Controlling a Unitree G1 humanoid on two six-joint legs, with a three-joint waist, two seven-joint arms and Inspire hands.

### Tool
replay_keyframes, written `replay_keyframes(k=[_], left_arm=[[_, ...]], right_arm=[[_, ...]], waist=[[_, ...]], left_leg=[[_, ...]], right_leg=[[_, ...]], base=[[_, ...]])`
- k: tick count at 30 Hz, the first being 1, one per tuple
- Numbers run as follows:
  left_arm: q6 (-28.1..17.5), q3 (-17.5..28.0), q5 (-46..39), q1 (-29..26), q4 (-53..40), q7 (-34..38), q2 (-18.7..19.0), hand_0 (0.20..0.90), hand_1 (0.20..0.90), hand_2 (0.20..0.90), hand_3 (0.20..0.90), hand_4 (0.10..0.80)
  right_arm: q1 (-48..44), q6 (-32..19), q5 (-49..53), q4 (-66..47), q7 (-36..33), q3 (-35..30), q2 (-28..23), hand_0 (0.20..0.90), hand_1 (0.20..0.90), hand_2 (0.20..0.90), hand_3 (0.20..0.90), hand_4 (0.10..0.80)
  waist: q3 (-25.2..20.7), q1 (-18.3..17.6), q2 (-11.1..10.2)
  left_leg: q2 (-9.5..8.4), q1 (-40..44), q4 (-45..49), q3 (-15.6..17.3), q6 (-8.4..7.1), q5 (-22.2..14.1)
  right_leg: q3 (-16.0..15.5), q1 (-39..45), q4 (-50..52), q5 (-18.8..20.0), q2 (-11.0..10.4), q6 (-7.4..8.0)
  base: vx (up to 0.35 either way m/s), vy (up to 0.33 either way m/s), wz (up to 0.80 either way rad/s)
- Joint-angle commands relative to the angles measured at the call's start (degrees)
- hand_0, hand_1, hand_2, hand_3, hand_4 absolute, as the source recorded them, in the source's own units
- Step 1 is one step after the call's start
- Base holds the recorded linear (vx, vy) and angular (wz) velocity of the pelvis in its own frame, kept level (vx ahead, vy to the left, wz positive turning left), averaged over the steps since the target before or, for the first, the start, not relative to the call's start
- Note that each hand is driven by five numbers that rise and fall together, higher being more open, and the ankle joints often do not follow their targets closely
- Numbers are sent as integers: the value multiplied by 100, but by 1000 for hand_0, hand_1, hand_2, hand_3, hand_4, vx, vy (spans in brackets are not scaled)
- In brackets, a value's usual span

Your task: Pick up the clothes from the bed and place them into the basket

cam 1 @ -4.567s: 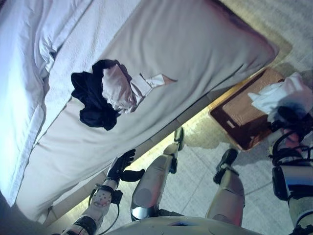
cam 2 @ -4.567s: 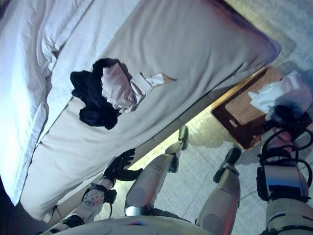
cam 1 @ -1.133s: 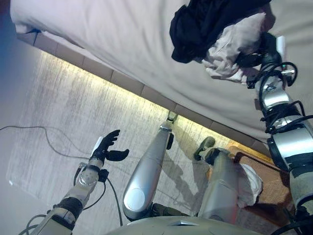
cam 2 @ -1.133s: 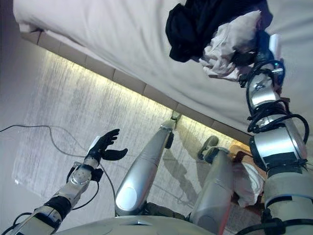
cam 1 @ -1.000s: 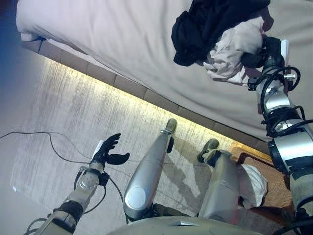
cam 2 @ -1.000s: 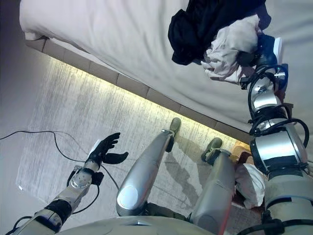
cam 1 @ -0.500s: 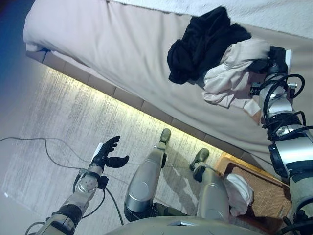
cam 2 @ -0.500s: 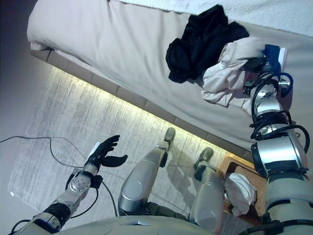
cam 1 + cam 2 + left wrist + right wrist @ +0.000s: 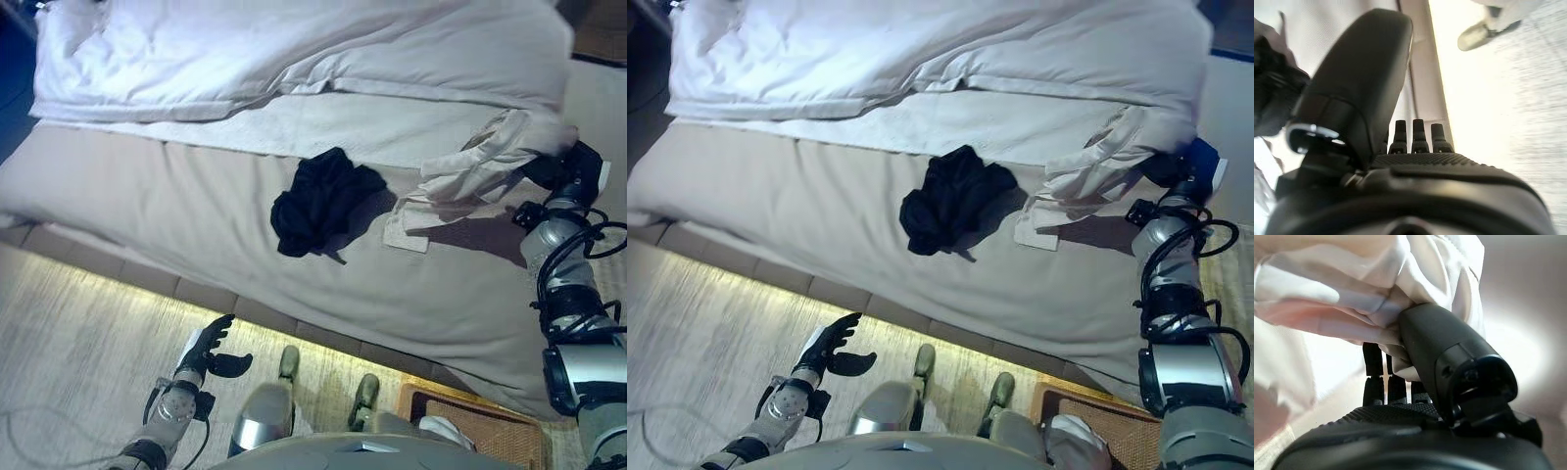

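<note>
Left eye view gives me the bed (image 9: 196, 215) across most of the frame, and I place everything else from it. Its white duvet (image 9: 294, 49) is bunched along the far side. At the bed's near corner, down on the floor, the brown basket (image 9: 509, 436) shows only in part, with a white garment (image 9: 441, 431) already lying in it. Near the middle of the bed lies a crumpled black garment (image 9: 318, 201), apart from both arms. Just beside it, toward the bed's right end, a pale shirt (image 9: 470, 176) hangs lifted off the mattress. My right robot hand (image 9: 573, 171) pinches this shirt; the right wrist view shows thumb and fingers (image 9: 1374, 377) clamped on the cloth. My left robot hand (image 9: 206, 352) hovers over the floor before the bed, fingers spread, empty.
</note>
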Motion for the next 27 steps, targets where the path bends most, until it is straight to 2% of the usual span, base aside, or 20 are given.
replay_keyframes(k=[1, 5, 6, 8, 9, 10, 11, 14, 16, 17, 18, 19, 20, 21, 25, 26, 27], left_arm=[[-38, -22, 205, 95, 272, 134, -2, 900, 900, 900, 900, 800], [38, 39, 136, 49, 219, 53, -99, 900, 900, 900, 900, 800], [34, 64, 111, 75, 208, 47, -149, 900, 900, 900, 900, 800], [2, 43, 6, 163, 149, 124, -284, 900, 900, 900, 900, 800], [-48, 34, -2, 201, 147, 140, -306, 900, 900, 900, 900, 800], [-100, 71, 77, 256, 107, 98, -320, 900, 900, 900, 900, 800], [-129, 129, 174, 270, 122, 45, -309, 900, 900, 900, 900, 800], [-125, 146, 191, 304, 89, 9, -219, 900, 900, 900, 900, 800], [28, 147, 147, 237, 65, -14, -86, 900, 900, 900, 900, 800], [83, 151, 153, 205, 79, -23, -51, 900, 900, 900, 900, 800], [151, 199, 206, 207, 127, -1, 1, 900, 900, 900, 900, 800], [183, 223, 217, 216, 130, 46, 16, 900, 900, 900, 900, 800], [225, 270, 185, 223, 112, 114, 24, 900, 900, 900, 900, 800], [223, 308, 158, 211, 104, 140, 39, 900, 900, 900, 900, 800], [153, 357, 51, 118, 195, 206, -1, 900, 900, 900, 900, 800], [134, 346, 31, 97, 229, 219, -29, 900, 900, 900, 900, 800], [93, 333, -134, 74, 295, 259, -72, 900, 900, 900, 900, 800]], right_arm=[[223, -1028, 0, -1027, -238, -258, -281, 300, 300, 300, 200, 100], [797, -1092, -129, -1895, -437, -474, -29, 300, 300, 300, 200, 100], [982, -1139, -152, -2079, -427, -520, 33, 300, 300, 300, 200, 100], [1286, -1337, -174, -2408, -353, -558, 207, 300, 300, 300, 200, 100], [1393, -1416, -222, -2509, -349, -577, 278, 300, 300, 300, 200, 100], [1601, -1525, -343, -2721, -481, -634, 364, 300, 300, 300, 200, 100], [1741, -1653, -433, -2800, -620, -671, 429, 300, 300, 300, 200, 100], [2095, -1920, -609, -3019, -741, -915, 611, 300, 300, 300, 200, 100], [2362, -2122, -758, -3218, -1009, -1125, 708, 300, 300, 300, 200, 100], [2410, -2137, -835, -3286, -1083, -1180, 748, 300, 300, 300, 200, 100], [2438, -2121, -951, -3434, -1203, -1234, 783, 300, 300, 300, 200, 100], [2414, -2089, -1004, -3475, -1251, -1217, 797, 300, 300, 300, 200, 100], [2355, -2034, -1112, -3535, -1385, -1135, 830, 300, 300, 300, 200, 100], [2301, -1968, -1191, -3587, -1503, -1079, 848, 300, 300, 300, 200, 100], [2193, -1703, -1196, -3619, -1745, -806, 909, 300, 300, 300, 200, 100], [2171, -1632, -1135, -3591, -1730, -749, 924, 300, 300, 300, 200, 100], [2112, -1573, -1070, -3481, -1669, -604, 1040, 300, 300, 300, 200, 100]], waist=[[-866, -169, -49], [-882, -398, -113], [-875, -401, -139], [-868, -335, -133], [-868, -308, -122], [-816, -338, -98], [-789, -396, -92], [-808, -586, 16], [-806, -716, 42], [-800, -732, 37], [-767, -713, 66], [-740, -657, 82], [-685, -562, 136], [-668, -504, 177], [-701, -238, 328], [-719, -173, 320], [-771, -32, 257]], left_leg=[[208, -144, 92, 255, -52, -289], [248, -124, 528, 275, -102, -480], [176, -164, 692, 50, -76, -560], [-167, -252, 703, -829, 90, -578], [-238, -259, 792, -958, 149, -695], [-290, -320, 903, -941, 194, -750], [-266, -294, 887, -828, 220, -744], [-212, -56, 596, -560, 304, -795], [-288, -22, 463, -411, 396, -801], [-332, 1, 394, -359, 399, -802], [-351, 80, 251, -169, 383, -778], [-355, 134, 179, -50, 377, -754], [-324, 211, 108, 89, 380, -736], [-301, 166, 98, 172, 398, -659], [-171, -102, 165, 486, 510, -505], [-158, -166, 200, 551, 508, -502], [-142, -304, 236, 707, 467, -448]], right_leg=[[217, -135, 349, -24, -54, 121], [388, -50, 354, -29, -40, 51], [491, -43, 346, -3, -46, 48], [928, -110, 297, 103, 1, 73], [1053, -145, 357, 62, -9, 103], [1160, -209, 443, 84, -67, 156], [1208, -253, 485, 97, -144, 206], [1186, -334, 645, 70, -292, 367], [1212, -484, 690, 268, -513, 523], [1138, -597, 737, 505, -649, 578], [748, -760, 855, 745, -843, 649], [467, -827, 1013, 874, -931, 682], [178, -879, 1320, 881, -1013, 691], [43, -903, 1524, 899, -1083, 644], [-349, -660, 2196, 482, -1096, 401], [-393, -593, 2180, 391, -1098, 368], [-629, -302, 1877, 188, -1059, 345]], base=[[-8, -30, -23], [9, 13, -22], [51, 71, -36], [-13, 112, -56], [-33, 138, -82], [-7, 155, -107], [21, 200, -116], [60, 181, -80], [18, 142, -42], [-21, 128, -56], [-60, 121, -72], [-121, 144, -104], [-177, 113, -121], [-228, 80, -121], [-206, 15, -88], [-134, -90, -76], [-108, -164, -71]])
